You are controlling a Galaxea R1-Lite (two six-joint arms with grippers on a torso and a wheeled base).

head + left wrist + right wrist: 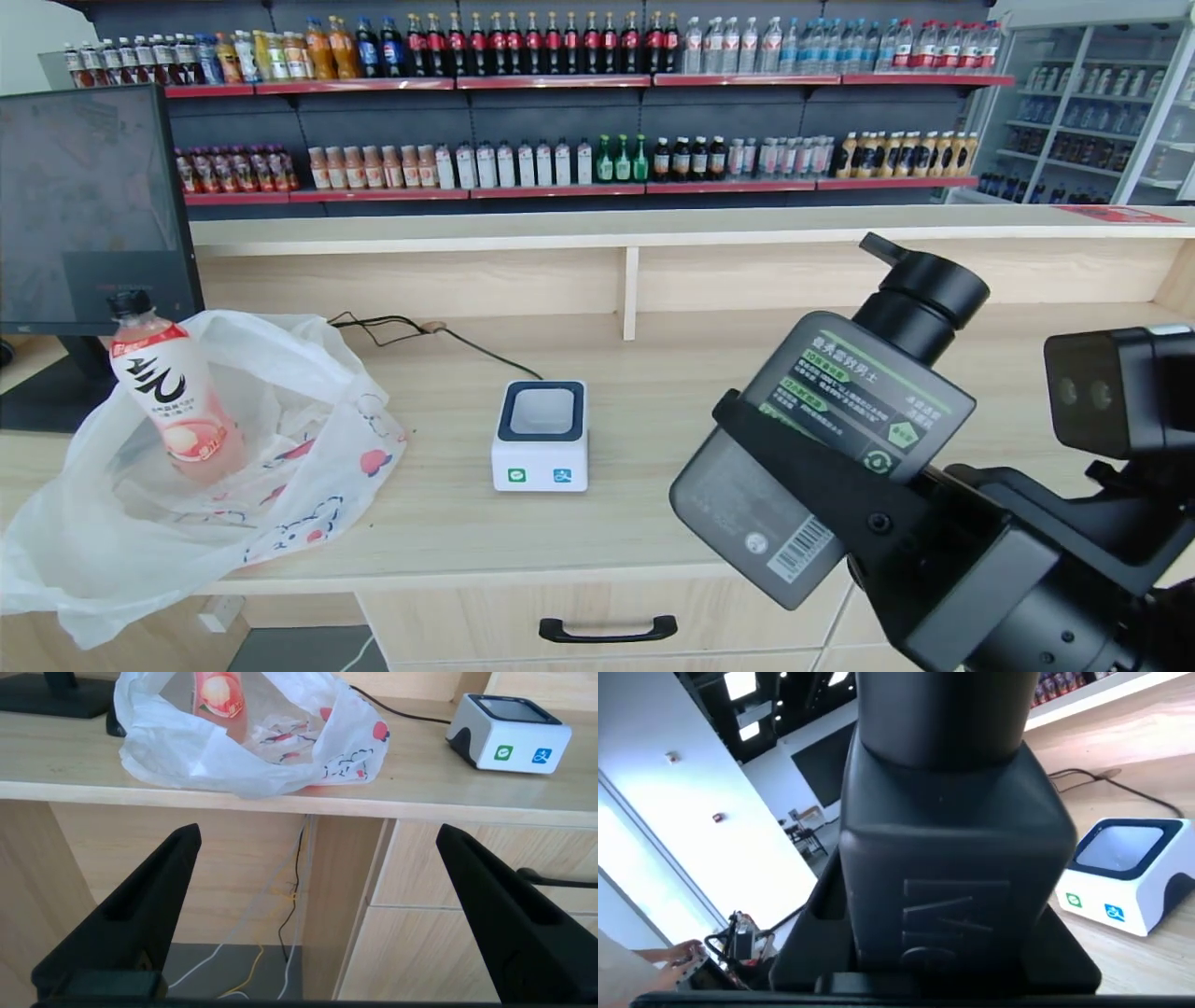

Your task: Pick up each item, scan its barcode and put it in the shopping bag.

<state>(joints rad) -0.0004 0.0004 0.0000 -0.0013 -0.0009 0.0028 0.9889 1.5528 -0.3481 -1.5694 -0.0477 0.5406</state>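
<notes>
Right gripper [798, 462]: my fingers are clamped across the body of a dark pump bottle [864, 397], one finger lying as a black band over its label side.
Bottle: off the counter and tilted, pump head up and away, base low and toward the scanner side. It hangs in front of the counter's right part, well apart from the bag.
Barcode [801, 549]: on the bottle's near face, close to the base, turned toward my head camera and not toward the scanner window.
Left gripper [315, 845]: my fingers are spread wide with nothing between them. It sits low, just in front of the counter edge, about level with the counter top.
Scanner [541, 434]: small white box with a dark-framed window facing up. It stands on the counter between bag and bottle, touching neither.
Bag [308, 448]: thin white plastic with red prints, mouth open, slumped on the counter's left end, part of it hanging over the front edge.
Drink [173, 392]: pink bottle with a black cap, inside the bag, leaning slightly.
Counter [448, 523]: pale wood.
Cable [467, 343]: black, running along the counter behind the scanner.
Monitor [89, 205]: dark screen behind the bag.
Drawer handle [607, 632]: black, below the scanner.
Shelves [560, 84]: rows of bottled drinks behind the counter.
</notes>
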